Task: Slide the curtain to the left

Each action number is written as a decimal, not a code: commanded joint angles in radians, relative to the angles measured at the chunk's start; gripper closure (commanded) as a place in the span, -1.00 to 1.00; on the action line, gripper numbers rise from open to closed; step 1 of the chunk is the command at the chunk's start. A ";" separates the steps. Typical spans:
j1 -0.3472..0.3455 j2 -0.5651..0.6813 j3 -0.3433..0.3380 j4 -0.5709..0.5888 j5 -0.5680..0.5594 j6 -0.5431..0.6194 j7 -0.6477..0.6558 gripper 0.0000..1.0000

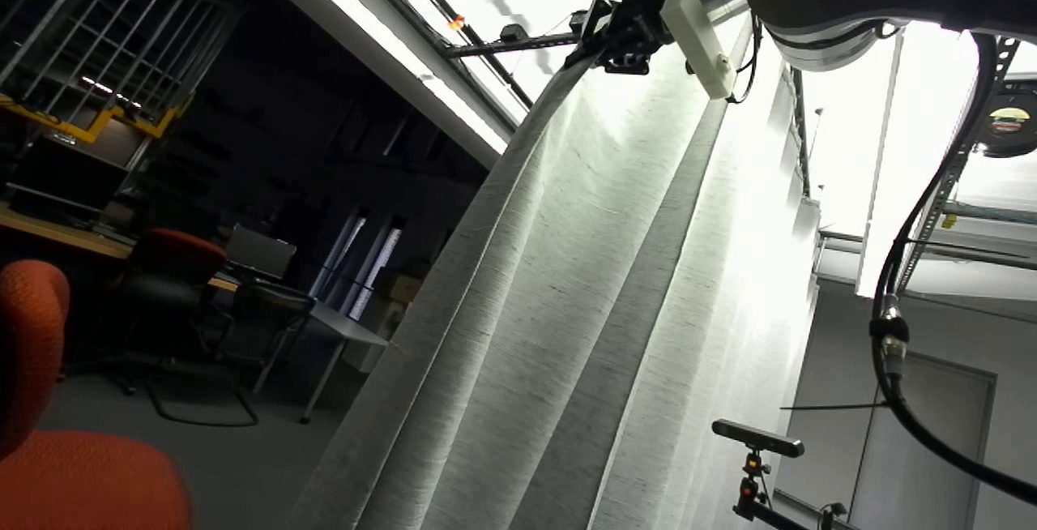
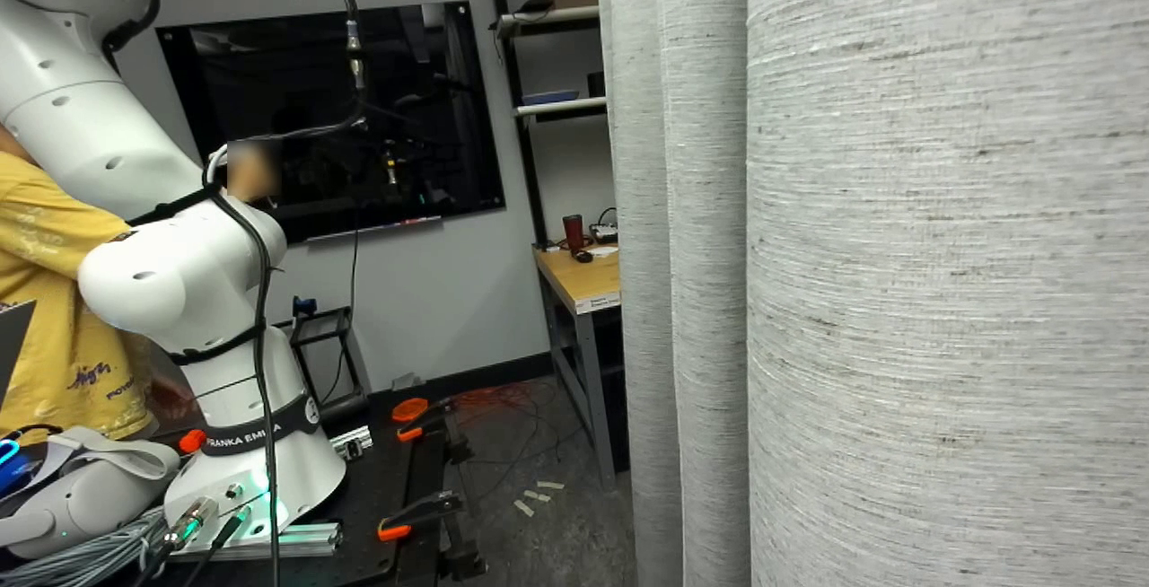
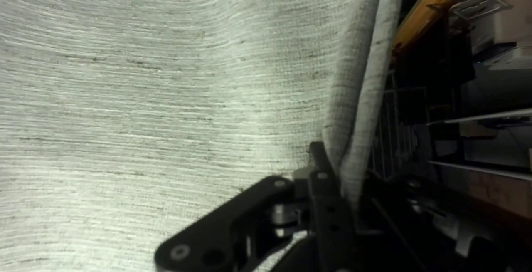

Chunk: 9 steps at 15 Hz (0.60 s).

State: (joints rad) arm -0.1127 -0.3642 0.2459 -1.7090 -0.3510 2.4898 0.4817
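The curtain point(image 1: 559, 295) is a tall pale grey sheet that hangs in lengthwise folds through the middle of an exterior view. It fills the right part of an exterior view point(image 2: 942, 264) and most of the wrist view point(image 3: 166, 97). My gripper point(image 1: 590, 56) is high up at the curtain's free edge. In the wrist view my gripper point(image 3: 347, 184) is shut on a bunched fold of that edge, which runs in between the fingers. The right finger is dark and hard to make out. The gripper is out of view where the arm's base shows.
An orange chair point(image 1: 97, 481) and desks stand in the dark area beyond the curtain's free edge. A camera on a stand point(image 1: 757, 438) is near the curtain. A hanging cable point(image 1: 879, 311) runs along the arm. A person in yellow point(image 2: 54, 300) stands behind the arm. A wooden desk point(image 2: 579, 277) is by the curtain.
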 commanded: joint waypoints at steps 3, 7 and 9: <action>0.051 -0.011 0.043 -0.120 0.025 -0.019 0.002 0.98; 0.079 -0.026 0.055 -0.144 0.051 0.002 0.001 0.98; 0.097 -0.035 0.064 -0.164 0.062 0.033 0.001 0.98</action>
State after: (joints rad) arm -0.0776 -0.3796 0.2836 -1.7398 -0.3499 2.5184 0.4821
